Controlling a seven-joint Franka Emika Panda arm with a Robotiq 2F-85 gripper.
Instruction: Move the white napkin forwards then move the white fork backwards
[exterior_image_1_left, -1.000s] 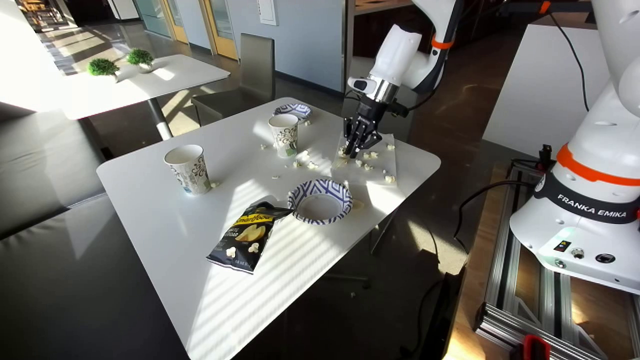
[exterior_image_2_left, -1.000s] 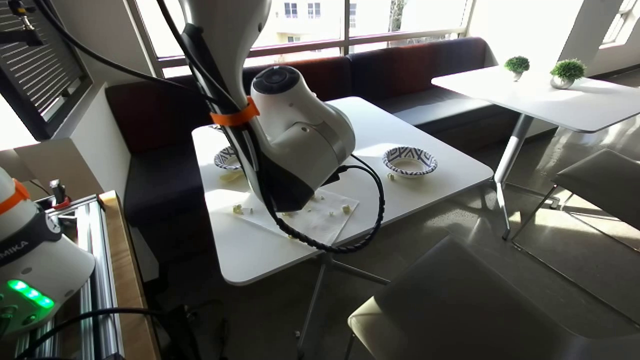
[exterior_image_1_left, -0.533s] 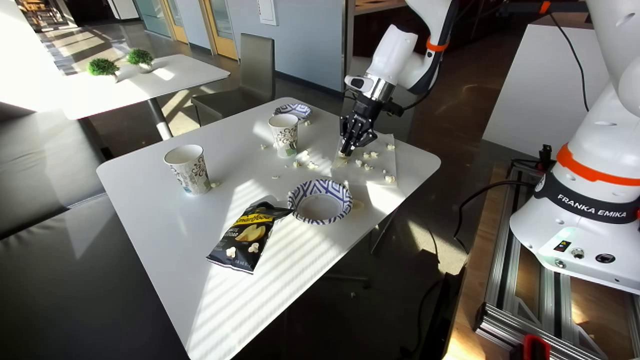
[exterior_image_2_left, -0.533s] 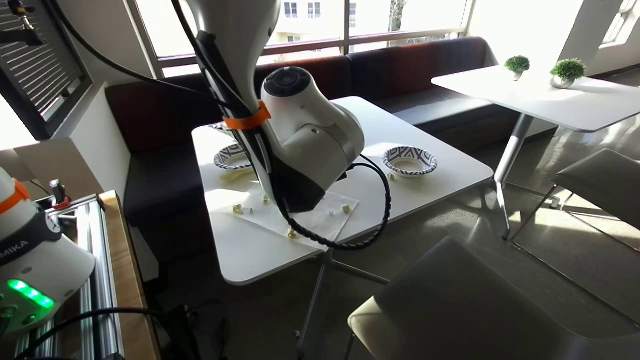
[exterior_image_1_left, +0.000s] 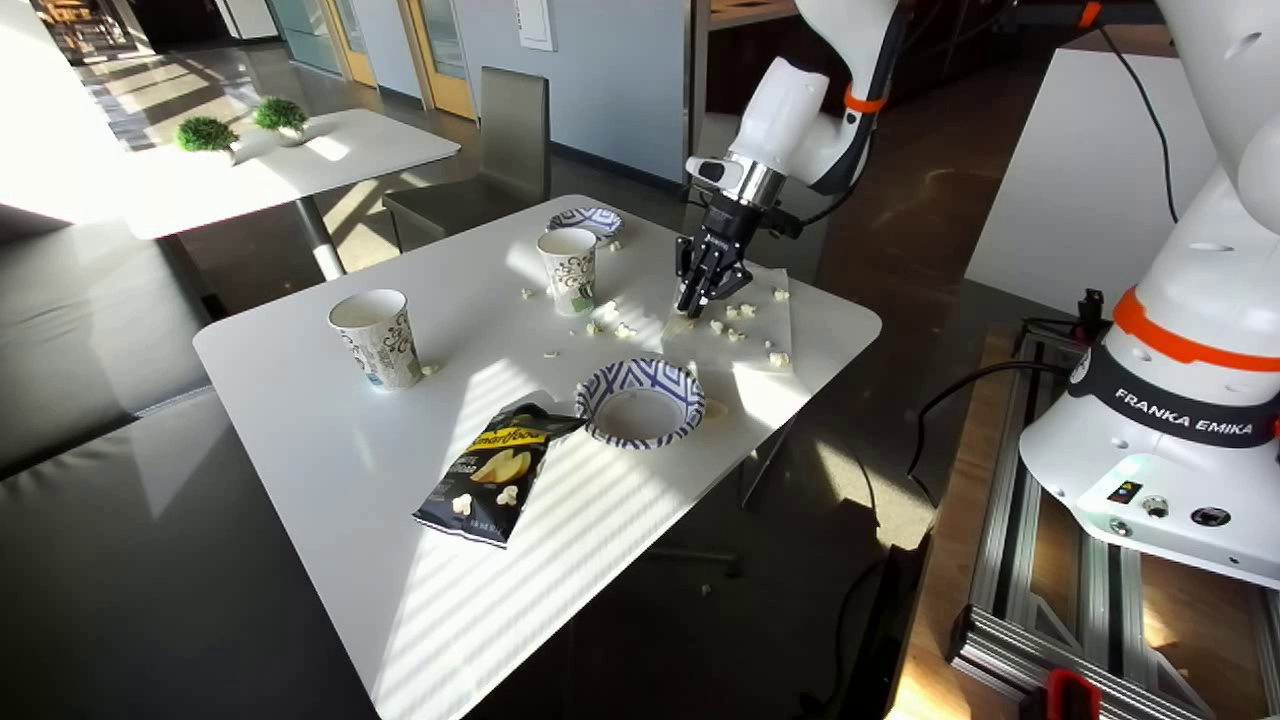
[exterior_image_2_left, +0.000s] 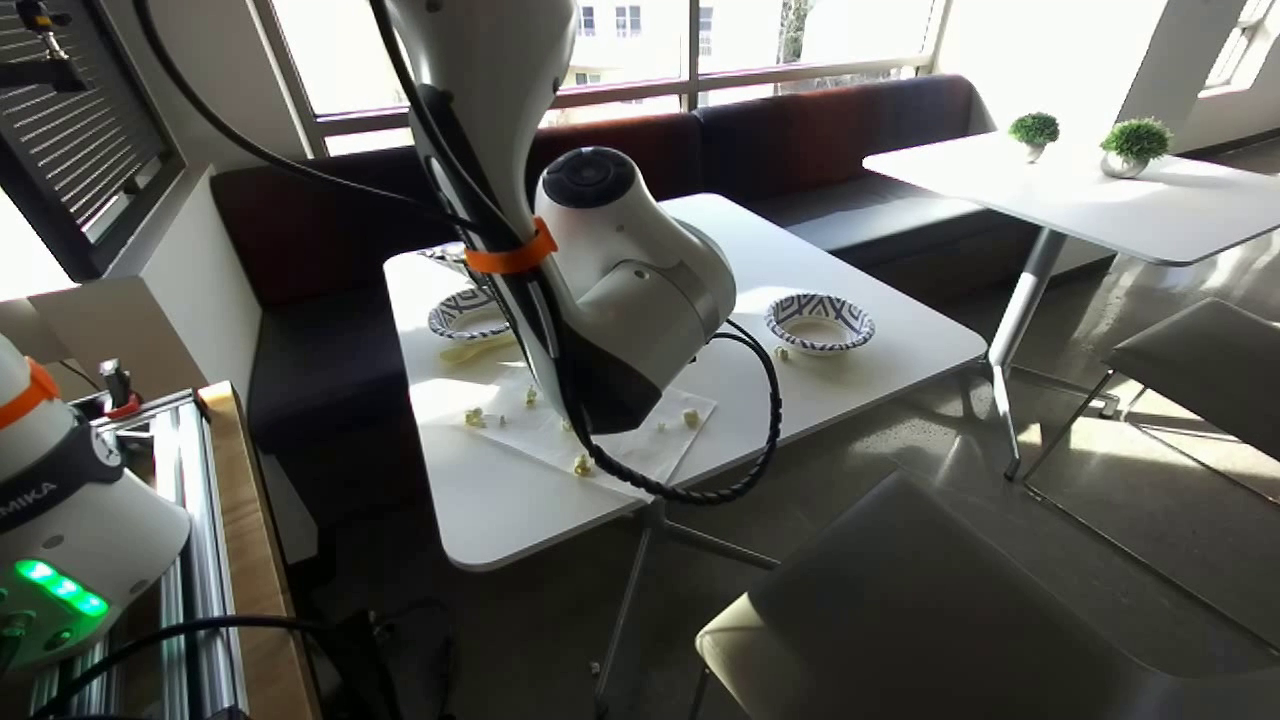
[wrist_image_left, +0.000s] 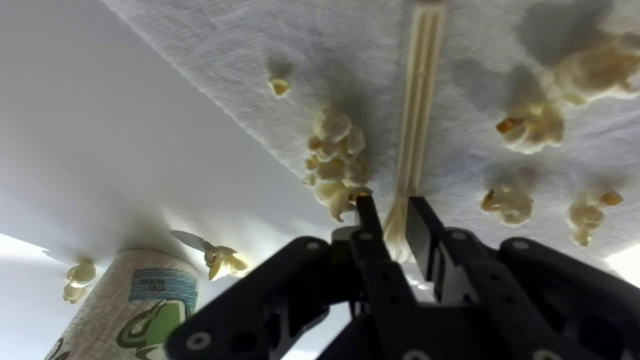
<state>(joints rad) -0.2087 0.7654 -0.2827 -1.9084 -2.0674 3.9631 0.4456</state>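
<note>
Gripper (wrist_image_left: 391, 204): slightly parted, holding nothing
White fork (wrist_image_left: 416, 110): head partly hidden
White napkin (wrist_image_left: 225, 65): cropped in wrist view, popcorn (wrist_image_left: 334, 155) atop

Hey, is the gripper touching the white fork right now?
Cannot tell. The wrist view shows the gripper straddling the white fork, but from this angle neither contact nor a gap shows plainly.

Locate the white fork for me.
In the wrist view, right of centre, the white fork lies on the white napkin, its head end showing between the parted fingers, a popcorn clump just to its left.
</note>
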